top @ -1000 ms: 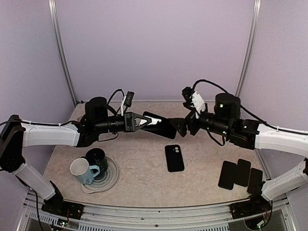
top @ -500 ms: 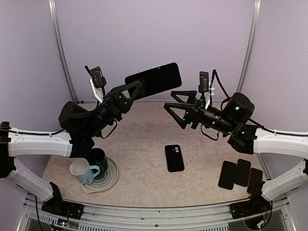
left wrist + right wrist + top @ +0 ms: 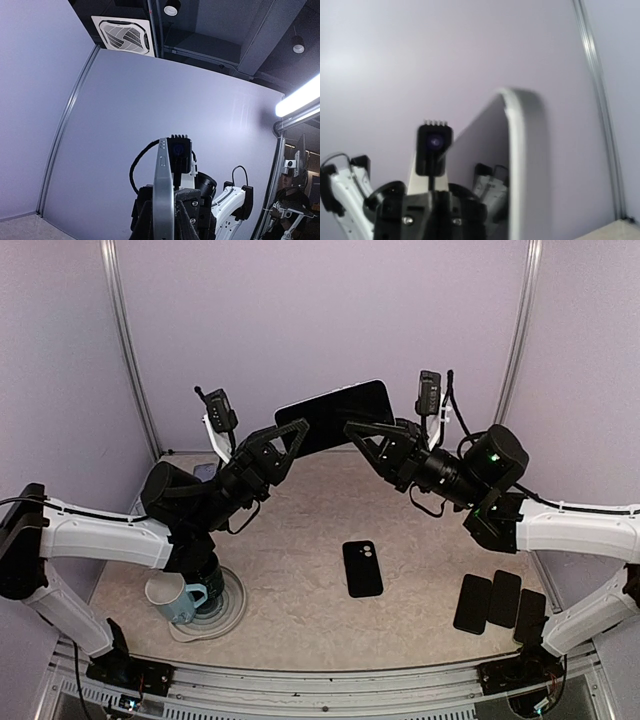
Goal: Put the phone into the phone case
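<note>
Soft even light, glaring ceiling strip (image 3: pixel 299 99), phone (image 3: pixel 520 170) edge blurred

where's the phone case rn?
Top view: phone case lies flat mid-table, between the mugs on the left and three dark slabs on the right.

The phone (image 3: pixel 333 416) at upper centre had a glossy black face and a smooth, silvery, metal-looking rim. The phone case (image 3: pixel 362 568) looked matt black. The counter (image 3: pixel 290 540) was dull, marbled beige. The pale mug (image 3: pixel 168 592) at lower left shone like glazed ceramic.
</note>
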`<state>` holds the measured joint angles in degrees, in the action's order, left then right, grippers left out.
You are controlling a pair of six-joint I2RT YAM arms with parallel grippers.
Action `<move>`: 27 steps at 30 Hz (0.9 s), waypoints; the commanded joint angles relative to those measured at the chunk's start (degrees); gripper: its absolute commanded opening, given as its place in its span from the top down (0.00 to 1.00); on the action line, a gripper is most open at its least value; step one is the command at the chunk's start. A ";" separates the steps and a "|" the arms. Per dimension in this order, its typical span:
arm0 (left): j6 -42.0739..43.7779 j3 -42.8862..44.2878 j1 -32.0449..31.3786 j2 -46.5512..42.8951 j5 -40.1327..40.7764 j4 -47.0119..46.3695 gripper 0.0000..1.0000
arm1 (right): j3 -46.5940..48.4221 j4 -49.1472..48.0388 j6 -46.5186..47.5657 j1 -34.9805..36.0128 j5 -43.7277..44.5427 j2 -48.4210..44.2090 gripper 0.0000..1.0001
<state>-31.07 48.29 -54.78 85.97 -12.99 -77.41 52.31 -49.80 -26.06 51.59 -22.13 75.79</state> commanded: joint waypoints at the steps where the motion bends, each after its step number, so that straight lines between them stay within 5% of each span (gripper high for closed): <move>1: -0.90 2.01 0.09 2.00 -0.08 -1.33 1.00 | 2.21 -1.13 0.71 0.28 -1.41 -1.14 0.88; 3: -0.87 1.37 0.31 2.26 -1.20 -0.87 1.00 | 2.58 0.63 1.81 -0.05 -1.13 -2.42 1.00; 7: 1.37 0.01 1.35 0.76 -4.49 3.44 0.88 | 6.01 11.23 5.21 -2.63 -4.82 -5.05 1.00; 8: 2.68 -0.29 1.61 0.05 -5.07 5.49 0.81 | 7.17 14.79 6.63 -3.50 -6.43 -5.65 1.00; 12: 9.96 -1.90 3.73 -5.16 -7.44 16.94 0.25 | 13.13 36.61 15.97 -7.48 -12.24 -7.39 1.00; 15: 15.57 -3.64 6.39 -9.91 -5.21 27.22 0.10 | 20.03 56.58 23.72 -11.35 -17.90 -6.44 1.00; 20: 28.28 -1.08 6.38 -14.92 -9.28 44.47 0.10 | 31.18 83.25 39.83 -12.72 -18.31 -0.20 1.00; 27: 37.38 5.47 2.34 -10.84 -9.51 54.80 0.12 | 32.92 84.70 49.57 -10.88 -23.47 1.40 1.00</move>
<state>-0.62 50.61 -51.99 72.77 -22.09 -31.11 83.61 30.37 14.81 39.44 -41.43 76.93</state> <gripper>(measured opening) 0.900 0.090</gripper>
